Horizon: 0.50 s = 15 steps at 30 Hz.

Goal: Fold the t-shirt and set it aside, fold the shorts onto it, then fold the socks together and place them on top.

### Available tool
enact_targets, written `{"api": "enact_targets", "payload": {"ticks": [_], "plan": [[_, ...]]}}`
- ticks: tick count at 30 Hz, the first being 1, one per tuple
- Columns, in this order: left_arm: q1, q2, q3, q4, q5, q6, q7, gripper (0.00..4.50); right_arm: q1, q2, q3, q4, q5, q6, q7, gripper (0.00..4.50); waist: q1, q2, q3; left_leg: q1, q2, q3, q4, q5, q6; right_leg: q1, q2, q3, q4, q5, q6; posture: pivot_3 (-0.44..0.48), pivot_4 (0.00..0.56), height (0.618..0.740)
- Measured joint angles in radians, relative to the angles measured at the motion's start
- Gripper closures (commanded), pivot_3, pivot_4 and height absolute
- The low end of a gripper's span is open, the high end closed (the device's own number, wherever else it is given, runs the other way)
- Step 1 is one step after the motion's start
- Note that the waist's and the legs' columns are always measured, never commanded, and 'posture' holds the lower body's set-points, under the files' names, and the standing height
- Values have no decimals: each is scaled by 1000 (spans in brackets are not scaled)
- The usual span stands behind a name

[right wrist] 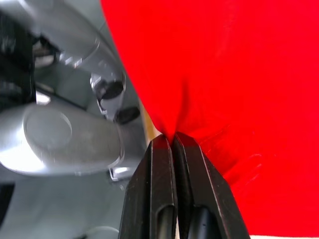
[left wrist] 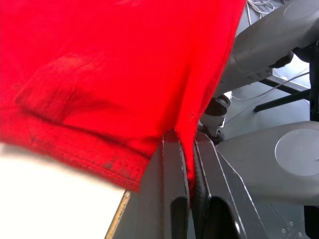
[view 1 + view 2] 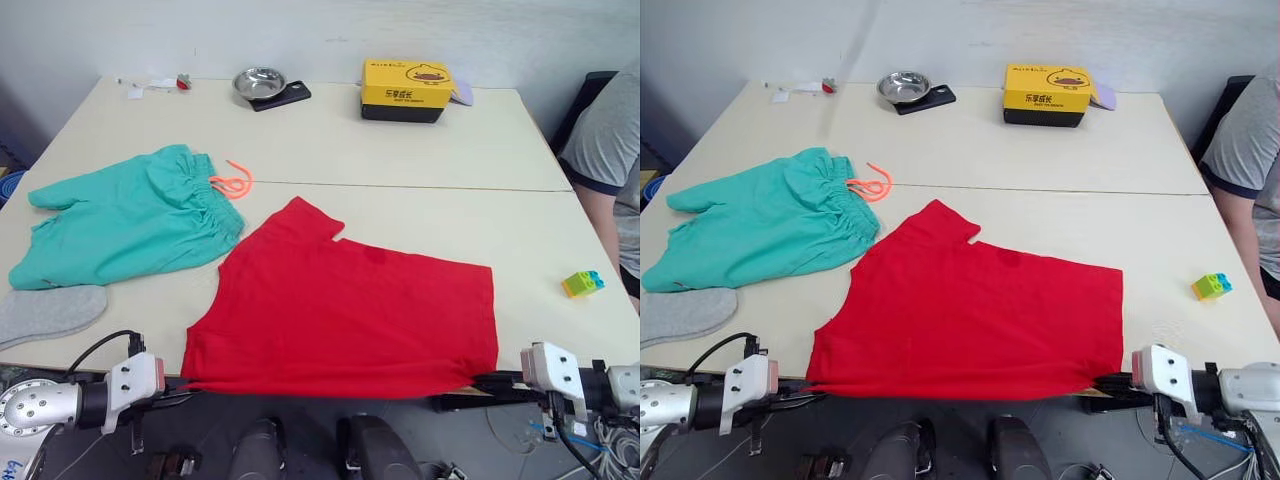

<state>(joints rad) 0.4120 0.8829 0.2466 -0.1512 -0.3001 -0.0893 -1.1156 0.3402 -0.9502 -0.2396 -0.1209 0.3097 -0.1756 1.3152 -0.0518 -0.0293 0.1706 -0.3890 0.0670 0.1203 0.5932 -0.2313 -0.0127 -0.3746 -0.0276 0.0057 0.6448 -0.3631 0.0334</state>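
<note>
While the t-shirt [image 3: 345,310] lies spread flat across the lower centre of the frame, both grippers pinch its near side at the table [image 3: 420,150] edge. The left gripper [image 2: 188,149] is pressed together on the shirt's lower-left corner, red cloth caught between its fingers; the right gripper [image 1: 172,142] is likewise closed on the lower-right corner, its two black fingers nipping a fold of fabric. One sleeve of the shirt points toward the upper left, near the shorts.

The shorts [image 3: 125,215] lie at the left of the frame, waistband toward the centre, and the orange drawstring [image 3: 232,182] curls just beside the waistband. Their lower right edge comes close to the shirt — possibly touching it, though that is hard to tell. A grey sock [image 3: 48,312] rests at the lower left, just below the shorts; whether it is one sock or two stacked cannot be told.

Along the top of the frame sit a metal bowl [image 3: 259,82] on a dark scale [image 3: 285,97] and a yellow box [image 3: 405,88]. A small toy block [image 3: 582,283] — green, yellow and blue — lies at the right, near a person [image 3: 612,150] in a grey shirt at the right edge.
</note>
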Motion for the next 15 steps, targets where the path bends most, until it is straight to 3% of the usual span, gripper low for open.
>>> {"api": "enact_targets", "payload": {"ticks": [2,6,10,15], "plan": [[-7,-1,0,0,-3,5,0,4500,-10,18,3,12,-10,-5,-19,4473,-2,-1,0,0,0,0,1,0,0,0,0,0,1,0,0,0,150,740],[-4,-6,6,-15,-54,75,-11,3529,-21,30,8,9,5,42,-43,3549,-3,-1,0,0,0,0,1,0,0,0,0,0,2,0,0,0,150,740],[18,-2,51,-44,-108,127,-40,2285,15,13,0,-36,65,118,-10,2170,0,-1,1,0,0,0,1,0,0,0,0,0,3,0,0,0,150,740],[66,41,181,-42,-185,218,-103,693,71,-42,-107,-115,188,297,21,406,0,-2,2,0,0,-1,2,0,0,0,-1,0,2,-1,-1,0,150,740]]}}
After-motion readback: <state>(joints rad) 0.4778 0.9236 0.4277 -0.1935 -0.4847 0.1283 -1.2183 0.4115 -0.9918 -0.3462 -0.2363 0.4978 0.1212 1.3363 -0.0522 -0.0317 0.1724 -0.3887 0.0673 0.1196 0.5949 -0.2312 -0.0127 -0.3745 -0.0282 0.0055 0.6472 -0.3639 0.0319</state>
